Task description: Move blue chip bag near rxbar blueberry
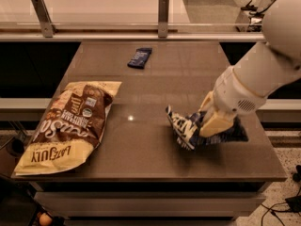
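- Camera view shows the gripper [215,121] low over the right front part of the table [141,164], closed right on the blue chip bag [184,128].
- The gripper is squeezing the bag, not just sitting on top of it.
- The blue chip bag is all crinkled, and its left end sticks up a bit. I think that is because the gripper is pinching it in the middle.
- The rxbar blueberry [139,58] lies flat at the back of the table, well apart from the chip bag.
- The big brown and yellow bag [70,124] lies on the left side, out of the way.
- The white arm [258,79] reaches in from the right, so the path to the bar goes back and a little left.
- The bag has not yet been brought near the bar, so I think most of the job is left.
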Controlling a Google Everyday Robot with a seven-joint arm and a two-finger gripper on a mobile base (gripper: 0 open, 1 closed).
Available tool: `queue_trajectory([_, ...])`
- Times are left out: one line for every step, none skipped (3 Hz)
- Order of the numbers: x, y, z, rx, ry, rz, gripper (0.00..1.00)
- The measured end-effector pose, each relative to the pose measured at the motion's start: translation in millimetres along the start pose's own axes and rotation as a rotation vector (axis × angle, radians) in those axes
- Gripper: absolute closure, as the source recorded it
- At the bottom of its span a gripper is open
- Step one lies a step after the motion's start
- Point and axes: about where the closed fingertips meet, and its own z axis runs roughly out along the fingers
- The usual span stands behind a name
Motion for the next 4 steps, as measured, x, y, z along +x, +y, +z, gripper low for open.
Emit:
queue_trajectory([2, -34, -57, 0.062, 0.096, -0.004, 1.0])
queue_trajectory([-6, -66, -111, 0.153, 0.142, -0.019, 1.0])
queue_trajectory([-20, -96, -151, 0.282, 0.173, -0.026, 1.0])
queue_trajectory([-35, -131, -175, 0.42, 0.172, -0.05, 1.0])
